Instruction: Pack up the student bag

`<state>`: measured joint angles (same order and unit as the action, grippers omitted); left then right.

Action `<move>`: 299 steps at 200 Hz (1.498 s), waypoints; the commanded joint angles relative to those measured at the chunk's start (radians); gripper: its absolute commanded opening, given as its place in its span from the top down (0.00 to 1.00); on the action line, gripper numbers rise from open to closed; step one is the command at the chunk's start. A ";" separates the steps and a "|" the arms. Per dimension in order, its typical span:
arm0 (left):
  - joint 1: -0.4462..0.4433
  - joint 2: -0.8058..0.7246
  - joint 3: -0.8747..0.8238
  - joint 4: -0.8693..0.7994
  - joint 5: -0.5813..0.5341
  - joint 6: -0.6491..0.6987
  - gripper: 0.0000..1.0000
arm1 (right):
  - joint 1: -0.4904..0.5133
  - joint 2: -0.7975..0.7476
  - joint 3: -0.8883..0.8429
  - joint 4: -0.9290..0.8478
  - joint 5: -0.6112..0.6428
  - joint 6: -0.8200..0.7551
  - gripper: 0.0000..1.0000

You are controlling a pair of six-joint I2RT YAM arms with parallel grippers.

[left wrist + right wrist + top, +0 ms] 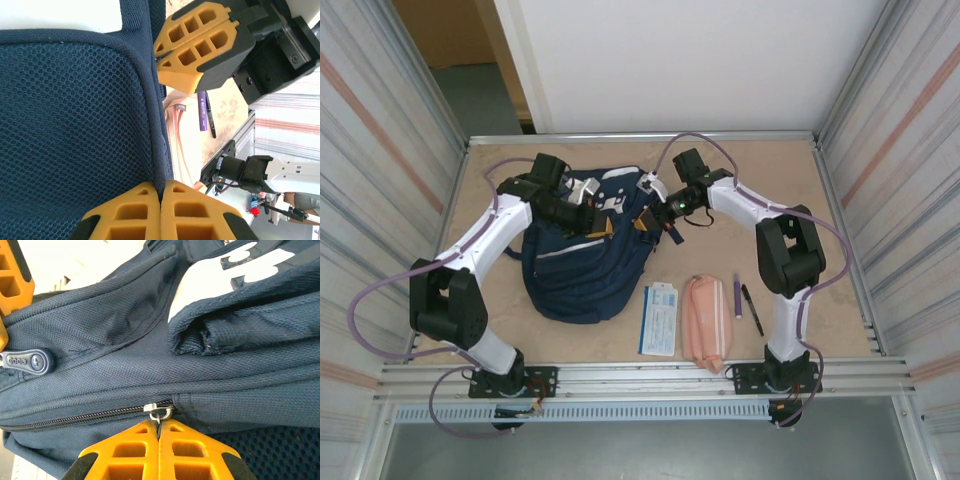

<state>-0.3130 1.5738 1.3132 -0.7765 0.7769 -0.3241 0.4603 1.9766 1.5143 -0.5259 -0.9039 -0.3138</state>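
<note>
Bag: the student bag (582, 270) lies on the desk (840, 200), left of centre, with its top toward the far side where both arms meet
Step in hand: judged as opening the main zip, one arm steadying the fabric while the other draws the slider
Left end effector: the left end effector (161, 196) is clenched, its yellow fingers (131, 215) pressed together on the bag's edge seam beside the mesh back panel (65, 130)
Right end effector: the right end effector (159, 432) is also clenched, fingertips together right at the zip slider (159, 409); the metal pull ring seems caught between them, though the pinch itself is hidden
How to do it well: pull along the line of the zip teeth, not up or across, so the ring does not slip free; hold the left grip firm so the fabric stays taut; move slowly where the track curves
Risk: a thin ring can slide out of flat pads, and slack cloth can bunch under the slider
Waiting items: a book (659, 320), a pink pouch (704, 322) and two pens (744, 303) lie on the near desk, right of the bag
</note>
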 commanded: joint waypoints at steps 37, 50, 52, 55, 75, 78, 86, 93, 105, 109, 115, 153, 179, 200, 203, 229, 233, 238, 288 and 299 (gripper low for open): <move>0.014 -0.030 0.014 0.148 -0.008 -0.080 1.00 | 0.049 -0.022 0.085 -0.244 0.070 0.105 1.00; 0.013 -0.022 0.016 0.162 -0.005 -0.087 1.00 | 0.060 -0.034 0.064 -0.258 0.071 0.143 1.00; 0.013 -0.022 0.016 0.165 -0.006 -0.087 1.00 | 0.062 -0.037 0.061 -0.257 0.068 0.148 1.00; 0.014 -0.021 0.017 0.166 -0.005 -0.088 1.00 | 0.065 -0.042 0.052 -0.255 0.063 0.156 1.00; 0.013 -0.017 0.013 0.184 -0.005 -0.095 1.00 | 0.088 -0.079 0.005 -0.232 0.023 0.193 1.00; 0.013 -0.017 0.011 0.187 -0.005 -0.096 1.00 | 0.092 -0.084 0.001 -0.232 0.018 0.195 1.00; 0.012 -0.014 0.010 0.191 0.000 -0.097 1.00 | 0.104 -0.094 -0.005 -0.235 0.010 0.200 1.00; 0.011 -0.010 0.010 0.192 0.005 -0.097 1.00 | 0.114 -0.099 -0.006 -0.237 0.013 0.208 1.00; 0.008 -0.004 0.011 0.192 0.007 -0.099 1.00 | 0.134 -0.106 -0.003 -0.240 0.020 0.229 1.00; 0.008 -0.004 0.010 0.194 0.007 -0.099 1.00 | 0.141 -0.107 -0.001 -0.244 0.020 0.233 1.00; 0.005 -0.003 0.008 0.196 0.005 -0.101 1.00 | 0.152 -0.108 0.004 -0.254 0.019 0.236 1.00; -0.041 0.027 -0.031 0.247 -0.016 -0.126 1.00 | 0.180 -0.141 -0.001 -0.290 0.019 0.260 1.00; -0.047 0.036 -0.079 0.341 -0.025 -0.197 1.00 | 0.211 -0.175 -0.050 -0.233 0.015 0.323 1.00; -0.045 0.044 -0.082 0.391 -0.043 -0.235 1.00 | 0.248 -0.205 -0.109 -0.165 0.021 0.382 1.00; -0.044 0.046 -0.080 0.393 -0.049 -0.238 1.00 | 0.253 -0.208 -0.117 -0.155 0.022 0.390 1.00; -0.040 0.065 -0.054 0.406 -0.105 -0.258 1.00 | 0.279 -0.214 -0.154 -0.102 0.037 0.441 1.00; -0.040 0.070 -0.049 0.408 -0.113 -0.264 1.00 | 0.282 -0.214 -0.153 -0.102 0.041 0.444 1.00; -0.040 0.077 -0.043 0.412 -0.118 -0.269 1.00 | 0.284 -0.214 -0.153 -0.101 0.049 0.447 1.00; -0.101 0.160 -0.014 0.528 -0.218 -0.363 1.00 | 0.315 -0.224 -0.244 0.109 0.209 0.658 1.00; -0.106 0.193 -0.006 0.557 -0.228 -0.394 1.00 | 0.322 -0.233 -0.279 0.168 0.241 0.714 1.00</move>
<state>-0.3920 1.7138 1.2568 -0.4114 0.6323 -0.6395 0.7288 1.7866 1.2938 -0.4896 -0.7006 0.2520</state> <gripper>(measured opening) 0.050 0.044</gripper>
